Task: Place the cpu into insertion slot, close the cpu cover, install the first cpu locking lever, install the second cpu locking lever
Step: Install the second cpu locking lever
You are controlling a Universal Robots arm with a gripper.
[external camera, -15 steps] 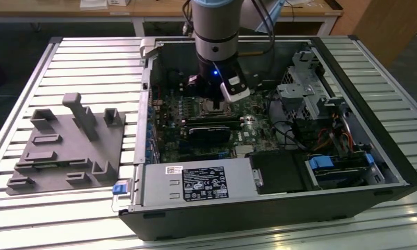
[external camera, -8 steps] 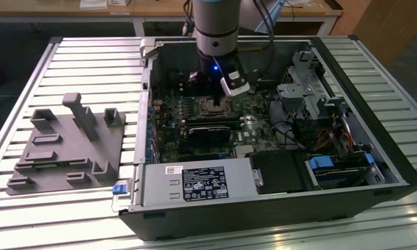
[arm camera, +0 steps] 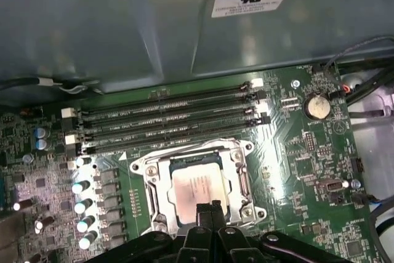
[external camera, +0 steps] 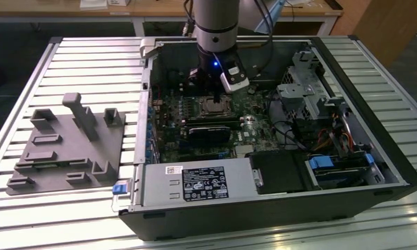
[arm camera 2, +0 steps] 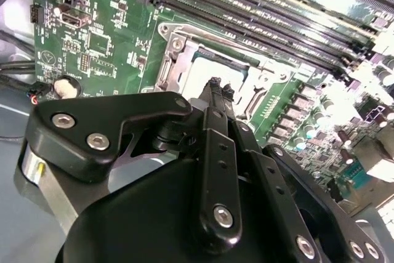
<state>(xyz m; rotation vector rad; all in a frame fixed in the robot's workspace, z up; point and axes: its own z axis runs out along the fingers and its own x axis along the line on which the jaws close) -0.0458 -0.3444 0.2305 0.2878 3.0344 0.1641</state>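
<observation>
The cpu lies flat in the socket on the green motherboard, its pale metal top showing; I also see the cpu in the exterior view. The silvery cpu cover lies down around it as a frame, and the cpu cover shows the same way in the second wrist view. My gripper hovers just above the socket's edge with its two black fingers pressed together and nothing between them. The same shut gripper points at the cpu, and the gripper hangs inside the open case.
Several memory slots run beside the socket toward the case wall. A black card and the power supply lie nearer the camera. A drive cage stands on the exterior view's right, a grey fixture on its left.
</observation>
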